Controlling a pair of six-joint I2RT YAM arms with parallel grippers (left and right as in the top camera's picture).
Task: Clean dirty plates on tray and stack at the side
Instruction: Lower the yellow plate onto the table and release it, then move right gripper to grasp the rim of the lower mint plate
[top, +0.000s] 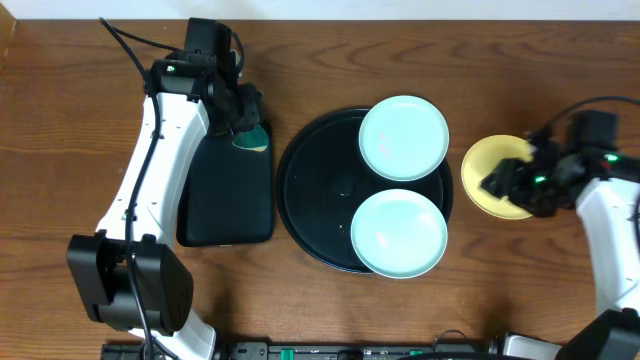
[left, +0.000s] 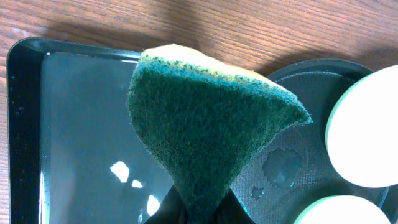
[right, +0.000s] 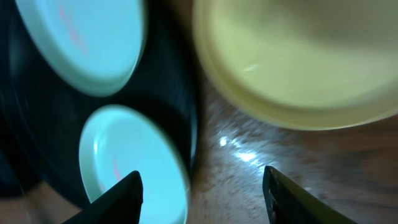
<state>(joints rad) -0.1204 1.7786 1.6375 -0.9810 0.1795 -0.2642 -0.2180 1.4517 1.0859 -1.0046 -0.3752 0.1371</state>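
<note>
Left gripper, seen from overhead, is clamped on a green sponge just left of the round tray. The far mint plate and the near mint plate lie on that tray. The yellow plate sits on the table just off its right side, under the right gripper.

From the left wrist, the sponge hangs pinched above a rectangular tray.

From the right wrist, the fingers are spread and empty.

One plate looks set aside, and I'd say two are left to clean.

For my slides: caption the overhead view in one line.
Left gripper holds a sponge above the rectangular tray; two mint plates lie on the round tray; right gripper hovers at the yellow plate.
</note>
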